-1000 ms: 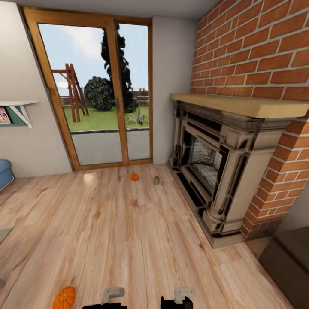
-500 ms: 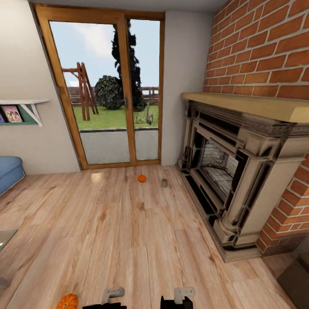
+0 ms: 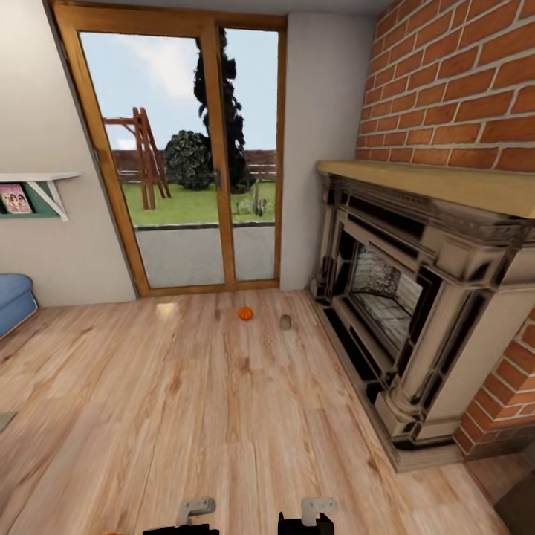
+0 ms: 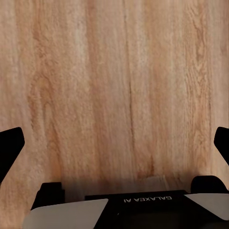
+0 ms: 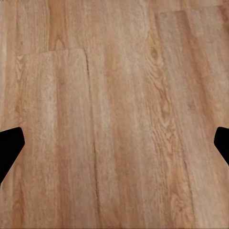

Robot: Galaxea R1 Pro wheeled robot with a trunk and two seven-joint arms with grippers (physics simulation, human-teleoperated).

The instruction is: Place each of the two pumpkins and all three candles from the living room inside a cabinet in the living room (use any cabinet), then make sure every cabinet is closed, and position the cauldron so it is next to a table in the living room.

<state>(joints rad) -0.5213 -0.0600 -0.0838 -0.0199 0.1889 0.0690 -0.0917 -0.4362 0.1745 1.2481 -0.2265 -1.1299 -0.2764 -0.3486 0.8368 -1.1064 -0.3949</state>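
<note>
Facing glass door (image 3: pixel 182 148) and fireplace (image 3: pixel 416 297) across bare plank floor (image 3: pixel 186 401). Small orange pumpkin (image 3: pixel 245 313) on the floor near the door sill, grey-beige candle (image 3: pixel 285 322) just beside it toward the fireplace, apart, not touching. Both well ahead, beyond arm's reach; base probably in transit toward them, hence arms tucked low at frame bottom. Left hand (image 4: pixel 114 143) spread wide, empty, dark fingertips (image 4: pixel 10 145) at the frame edges, planks between. Right hand (image 5: pixel 114 143) likewise wide apart, nothing held. Wrist views give finger spread and floor grain under each hand; head view alone gives pumpkin, candle, room layout. Blue seat (image 3: pixel 13 301) and wall shelf (image 3: pixel 30 192) at far left.
</note>
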